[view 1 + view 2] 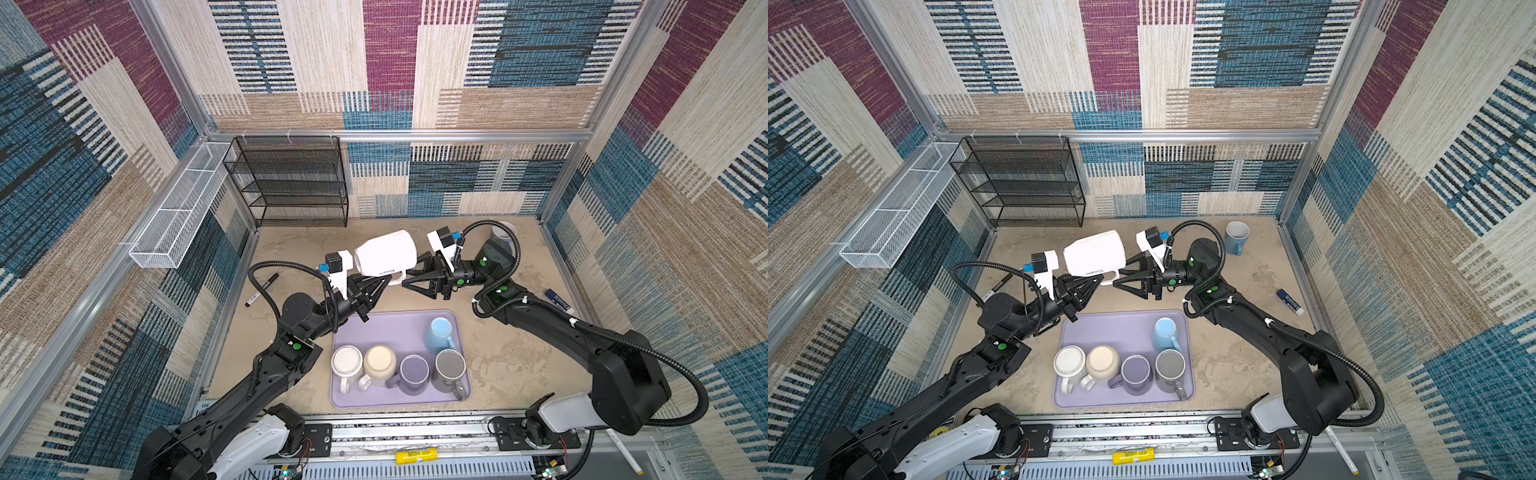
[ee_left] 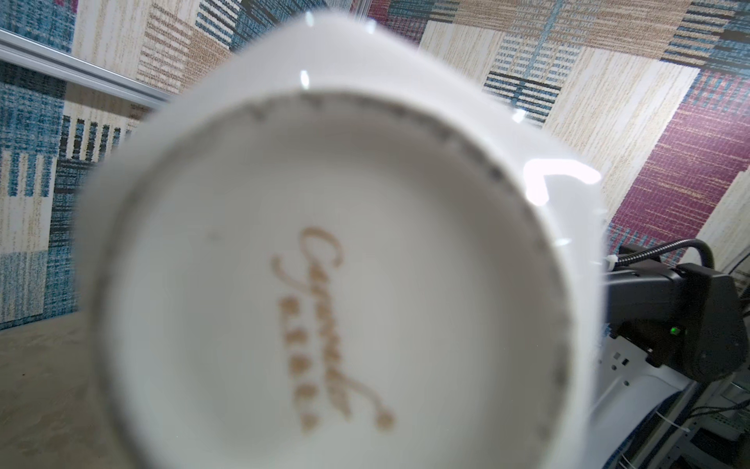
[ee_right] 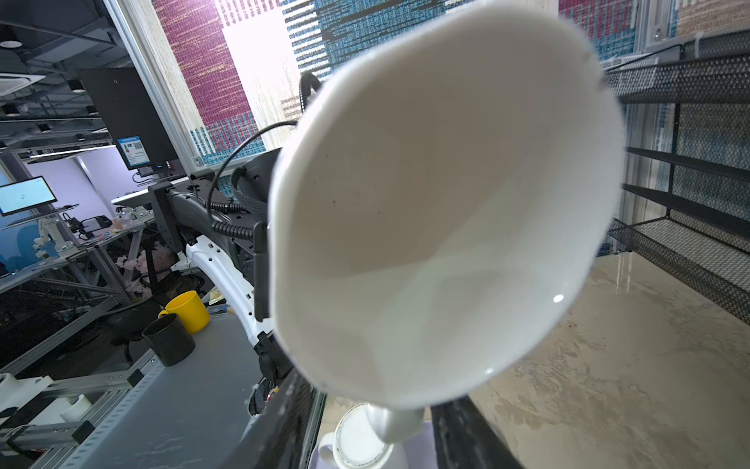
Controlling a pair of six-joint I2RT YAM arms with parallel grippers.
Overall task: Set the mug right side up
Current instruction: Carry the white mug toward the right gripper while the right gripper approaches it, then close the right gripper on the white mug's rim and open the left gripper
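A white mug (image 1: 384, 251) hangs in the air on its side above the table, between the two grippers in both top views. Its base faces left and fills the left wrist view (image 2: 324, 264); its open mouth faces right (image 3: 438, 227). The handle (image 1: 397, 277) points down toward the front. My left gripper (image 1: 386, 282) is shut on the mug at the handle; its fingers are hidden in the left wrist view. My right gripper (image 1: 405, 279) stands open, its fingers on either side of the handle (image 3: 391, 422) with a gap on each side.
A purple tray (image 1: 395, 324) in front holds several upside-down mugs. A grey-blue mug (image 1: 1236, 237) stands upright at the back right. A black wire rack (image 1: 291, 183) and a white mesh basket (image 1: 174, 224) are at the back left. A black marker (image 1: 262, 289) and a blue stick (image 1: 559, 300) lie on the table.
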